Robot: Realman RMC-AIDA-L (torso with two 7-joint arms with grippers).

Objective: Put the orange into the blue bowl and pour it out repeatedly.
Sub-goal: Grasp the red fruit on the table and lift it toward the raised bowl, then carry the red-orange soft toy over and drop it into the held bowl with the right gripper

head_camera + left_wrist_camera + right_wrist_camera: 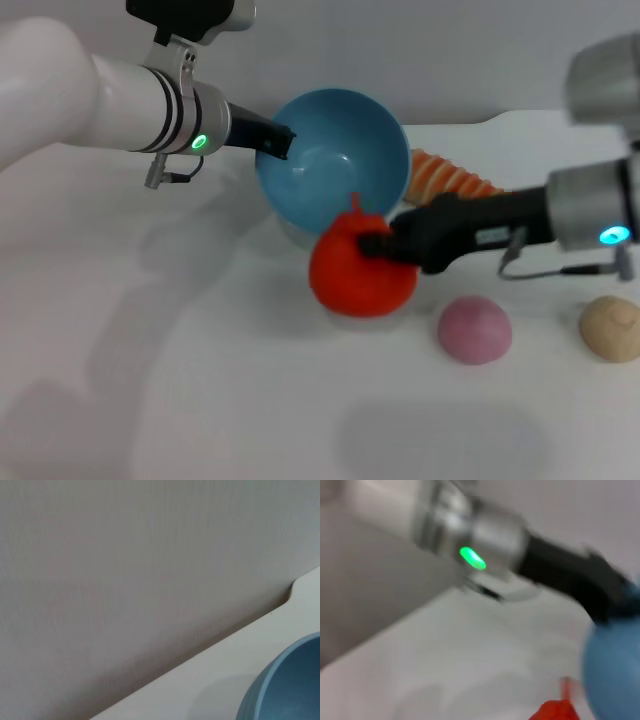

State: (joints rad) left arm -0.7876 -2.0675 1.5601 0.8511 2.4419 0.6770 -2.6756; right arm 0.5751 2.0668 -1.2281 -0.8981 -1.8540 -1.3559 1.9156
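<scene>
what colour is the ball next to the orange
Pink; the ball sits on the table beside the orange, clearest in the head view.

— Any text, labels or numbers I should log from here?

— None that I can read. I see no lettering on the bowl, none on the orange, and no print on either arm.

— Nothing near the fingers?

— There's a pale patch on the right gripper housing, back from the fingers, but it's too blurred to tell if it carries writing. The green light on the left wrist and the blue one on the right show no symbol.
</scene>
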